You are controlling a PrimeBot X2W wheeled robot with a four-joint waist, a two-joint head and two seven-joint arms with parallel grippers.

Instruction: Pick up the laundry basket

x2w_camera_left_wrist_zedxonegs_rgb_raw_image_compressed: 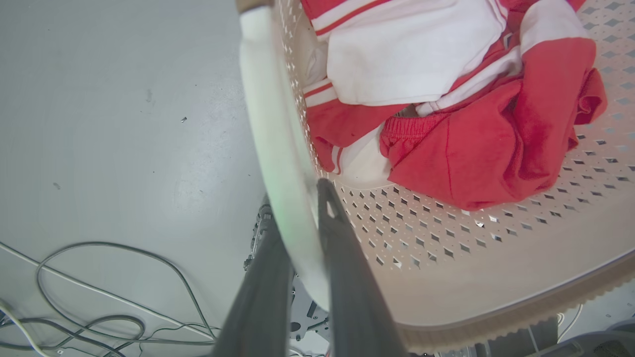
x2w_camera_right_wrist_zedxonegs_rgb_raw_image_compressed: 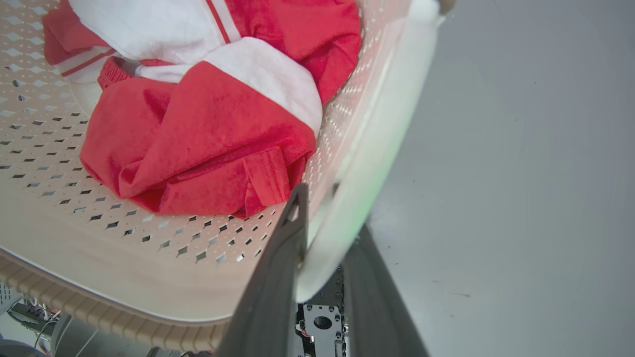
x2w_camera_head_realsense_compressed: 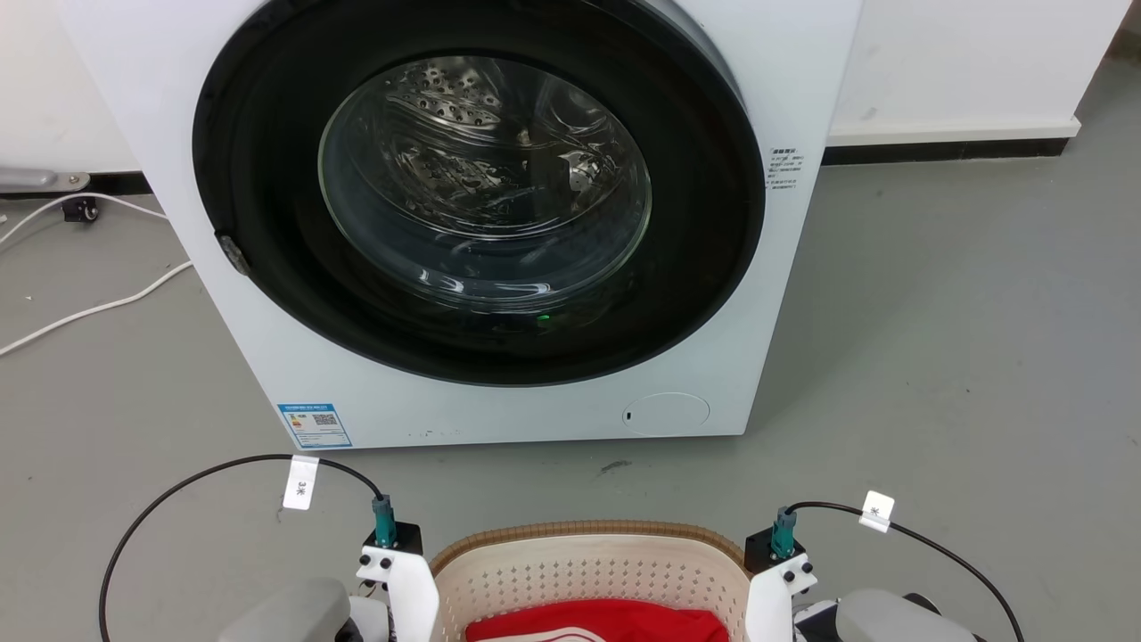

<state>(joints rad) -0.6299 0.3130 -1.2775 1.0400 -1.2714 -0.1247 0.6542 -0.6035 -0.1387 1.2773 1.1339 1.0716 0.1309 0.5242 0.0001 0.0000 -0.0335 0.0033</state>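
Laundry basket [x2w_camera_head_realsense_compressed: 584, 533]: gripped on both sides, low in the head view, just in front of the washing machine [x2w_camera_head_realsense_compressed: 535, 415] on the grey floor [x2w_camera_head_realsense_compressed: 936, 357]. Looks past the reach and at the lift itself; cannot tell whether already clear of the floor. Holds a heap of red and white clothes [x2w_camera_left_wrist_zedxonegs_rgb_raw_image_compressed: 471, 124], bunched over the perforated bottom.

Left gripper [x2w_camera_left_wrist_zedxonegs_rgb_raw_image_compressed: 297, 198]: pinched onto the white side handle [x2w_camera_left_wrist_zedxonegs_rgb_raw_image_compressed: 270, 99], with one dark finger inside the perforated wall and the other outside. Right gripper [x2w_camera_right_wrist_zedxonegs_rgb_raw_image_compressed: 330, 210]: likewise clamped on the opposite handle [x2w_camera_right_wrist_zedxonegs_rgb_raw_image_compressed: 392, 124], pressed against the plastic from both faces. Loose cables [x2w_camera_left_wrist_zedxonegs_rgb_raw_image_compressed: 99, 292]: on the floor to the left, apart from the basket.

Next move probably calls for raising both arms together at one pace, with the brown rim kept level to hold the clothes in and both handles seated between the fingers. Calls too for staying clear of the machine's front on the way up.
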